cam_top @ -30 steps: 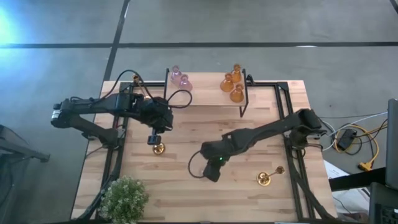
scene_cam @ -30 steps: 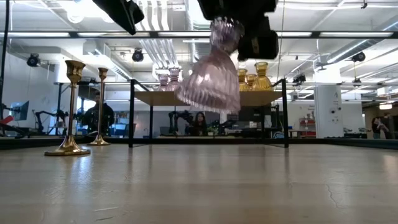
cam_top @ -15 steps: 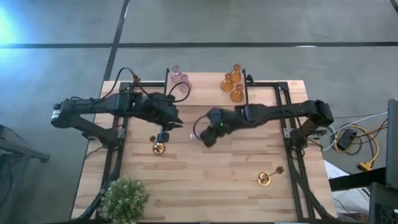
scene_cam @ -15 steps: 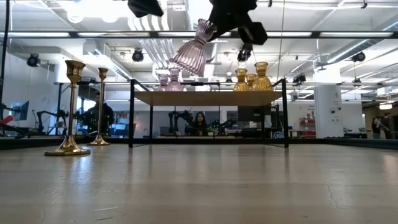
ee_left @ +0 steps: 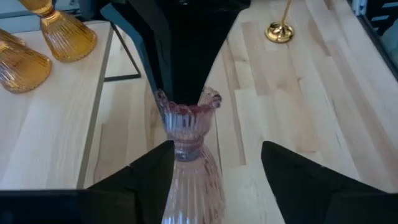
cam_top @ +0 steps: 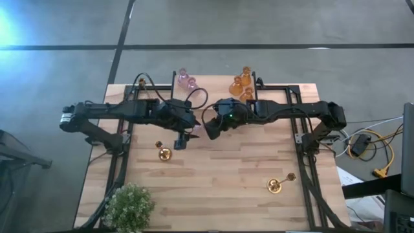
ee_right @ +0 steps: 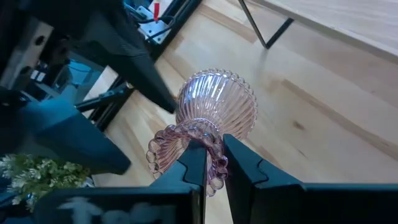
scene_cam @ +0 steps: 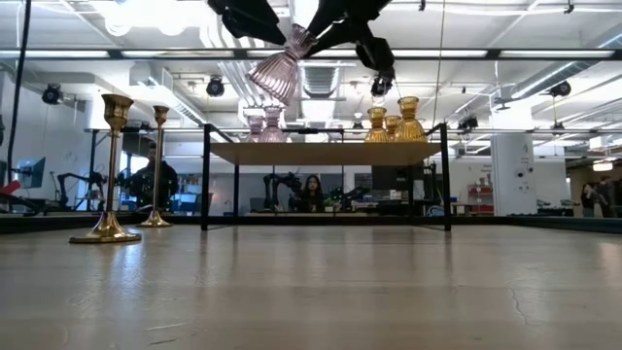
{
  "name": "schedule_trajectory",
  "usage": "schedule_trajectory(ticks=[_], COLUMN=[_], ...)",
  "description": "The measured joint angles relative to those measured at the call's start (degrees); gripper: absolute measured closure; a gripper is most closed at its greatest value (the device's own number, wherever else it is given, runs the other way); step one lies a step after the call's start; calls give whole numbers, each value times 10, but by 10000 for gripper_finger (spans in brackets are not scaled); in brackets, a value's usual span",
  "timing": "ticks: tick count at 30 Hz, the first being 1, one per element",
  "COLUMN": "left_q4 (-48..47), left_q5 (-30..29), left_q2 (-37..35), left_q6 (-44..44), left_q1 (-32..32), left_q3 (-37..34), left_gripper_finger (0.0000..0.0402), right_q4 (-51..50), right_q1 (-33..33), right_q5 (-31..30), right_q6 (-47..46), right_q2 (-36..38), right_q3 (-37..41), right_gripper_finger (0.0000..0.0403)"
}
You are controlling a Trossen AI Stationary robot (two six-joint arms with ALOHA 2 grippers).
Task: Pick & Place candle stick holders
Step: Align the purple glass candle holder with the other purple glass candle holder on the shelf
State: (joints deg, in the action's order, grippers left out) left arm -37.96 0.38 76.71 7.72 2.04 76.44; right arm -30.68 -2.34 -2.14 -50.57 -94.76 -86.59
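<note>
My right gripper (ee_right: 214, 149) is shut on a pink ribbed glass candle stick holder (scene_cam: 276, 70), held high above the table's middle. My left gripper (ee_left: 214, 149) is open. Its fingers stand on either side of the holder's bell-shaped body (ee_left: 189, 180); I cannot tell whether they touch it. The two grippers meet above the table's middle (cam_top: 200, 128). Two pink holders (cam_top: 186, 79) and three amber ones (cam_top: 240, 85) stand on the raised shelf. Gold holders stand on the table (cam_top: 163, 154) (cam_top: 277, 186). My right gripper pinches the frilled rim of the holder's narrow cup end (ee_right: 208, 140) between its two fingers. One finger seems to be inside the cup's mouth and one outside. The holder is lifted clear and tilted, its wide bell end (scene_cam: 267, 78) pointing away from the fingers and downward.
A wooden shelf on black legs (cam_top: 252, 107) stands at the table's far edge. A green leafy plant (cam_top: 128, 207) sits at the near left corner. Black frame rails (cam_top: 304, 155) run along both sides. Bare boards lie in the near middle (cam_top: 220, 188).
My right gripper has carried the pink holder up and toward the table's far and left side, swinging it round. My left gripper has left the gold holder standing and gone right and toward the far edge, so its fingers now flank the pink holder.
</note>
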Motion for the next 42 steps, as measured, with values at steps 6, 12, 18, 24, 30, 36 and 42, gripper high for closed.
schedule_trajectory(ticks=[6,12,18,24,30,36,42], left_q4=[9,30,41,40,39,41,40], left_q5=[-5,-6,-10,-21,-43,-47,-55], left_q2=[22,40,53,54,55,55,55], left_q6=[-2,-2,-1,-1,3,12,13], left_q1=[0,0,1,1,1,0,0], left_q3=[0,0,0,0,0,0,0], left_gripper_finger=[144,146,147,149,203,275,275], right_q4=[0,7,27,26,28,26,26], right_q1=[0,1,1,1,2,2,2], right_q5=[0,1,2,5,6,10,9], right_q6=[3,8,13,15,17,13,14], right_q2=[0,0,0,0,0,0,0], right_q3=[0,0,0,0,0,0,0], right_gripper_finger=[379,379,379,379,379,380,381])
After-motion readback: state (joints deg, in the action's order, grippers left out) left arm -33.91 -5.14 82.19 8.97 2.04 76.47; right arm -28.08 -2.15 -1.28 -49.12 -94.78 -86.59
